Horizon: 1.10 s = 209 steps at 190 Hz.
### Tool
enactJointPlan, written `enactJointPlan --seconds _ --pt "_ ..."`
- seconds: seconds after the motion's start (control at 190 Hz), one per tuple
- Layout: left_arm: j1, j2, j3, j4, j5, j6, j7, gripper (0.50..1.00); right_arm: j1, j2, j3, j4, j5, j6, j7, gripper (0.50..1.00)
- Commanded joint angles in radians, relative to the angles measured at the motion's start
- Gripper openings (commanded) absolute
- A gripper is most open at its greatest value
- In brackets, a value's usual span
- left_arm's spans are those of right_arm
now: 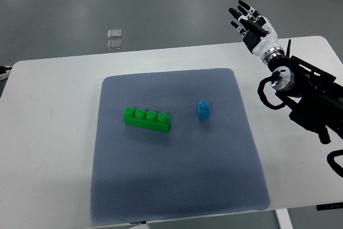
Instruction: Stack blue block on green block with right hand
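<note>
1. The right hand (252,21), black fingers on a white palm, sits up past the far right edge of the white table (48,132). Fingers are spread out and straight, holding nothing at all.
2. Its black arm (308,97) comes in from the right side, over the table's right end.
3. The small blue plastic block (203,110) with one stud stands upright on the grey-blue mesh mat (177,186), right of centre, well apart from the hand.
4. The long green plastic block (147,119) with four studs lies on the same mat, near the blue one's left side, not touching it.
5. Two small clear square things (114,38) sit on the grey floor beyond the table.
6. No readable writing or logos anywhere tbh.
</note>
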Motion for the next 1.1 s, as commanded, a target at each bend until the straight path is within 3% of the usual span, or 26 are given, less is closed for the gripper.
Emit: enactJointPlan --seconds 0.0,1.095 --pt "0.0 0.0 -0.001 0.001 0.0 0.0 0.0 1.0 0.0 0.0 0.001 0.0 0.0 0.0 0.0 0.917" --pt "0.001 0.0 0.0 0.001 0.0 0.006 -0.003 1.0 0.0 0.003 0.0 0.0 -0.003 -0.003 0.001 0.915"
